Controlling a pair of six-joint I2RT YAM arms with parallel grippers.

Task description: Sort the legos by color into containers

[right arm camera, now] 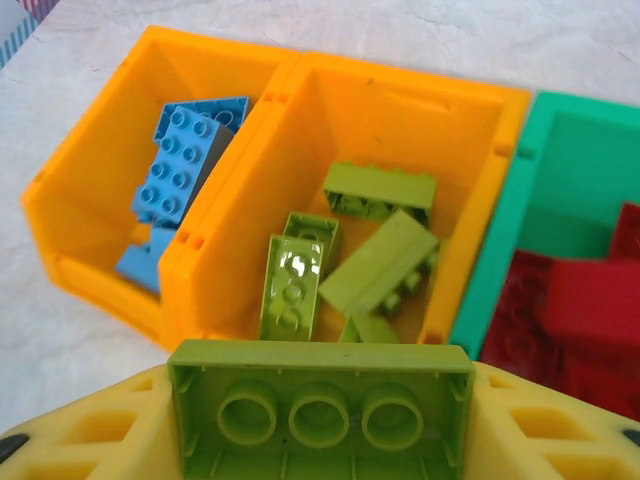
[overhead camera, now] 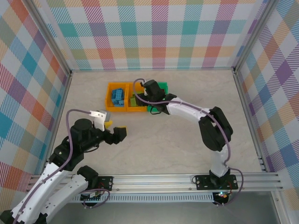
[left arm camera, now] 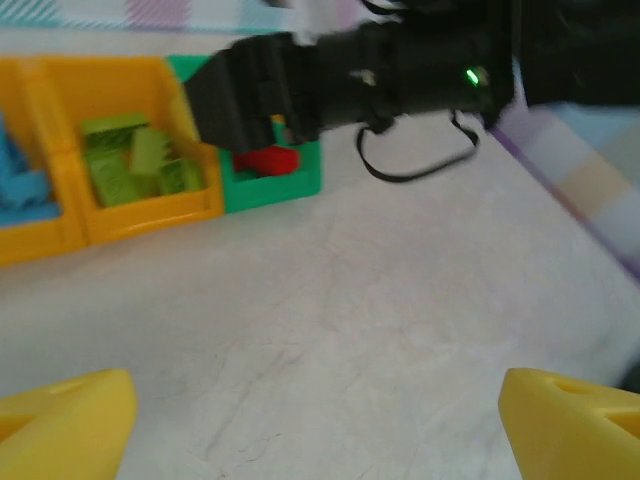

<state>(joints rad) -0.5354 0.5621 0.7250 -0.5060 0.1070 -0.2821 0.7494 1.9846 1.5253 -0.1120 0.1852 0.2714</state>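
Observation:
My right gripper [right arm camera: 320, 440] has a lime green lego [right arm camera: 320, 385] between its fingers, its hollow underside facing the camera, just in front of the middle orange container [right arm camera: 400, 120]. That container holds several lime green legos [right arm camera: 380, 262]. The left orange container [right arm camera: 95, 180] holds blue legos [right arm camera: 185, 160], and the green container [right arm camera: 500, 260] holds red legos [right arm camera: 585, 310]. From above, the right gripper [overhead camera: 143, 99] hangs over the row of containers [overhead camera: 116, 96]. My left gripper [left arm camera: 320, 425] is open and empty above bare table, its yellow fingertips [left arm camera: 70, 420] spread wide.
The right arm [overhead camera: 210, 126] arcs from the near right across to the containers and crosses the top of the left wrist view as a dark arm [left arm camera: 400, 70]. The left gripper [overhead camera: 116, 130] sits near the front left. Checked walls [overhead camera: 154, 32] enclose the table.

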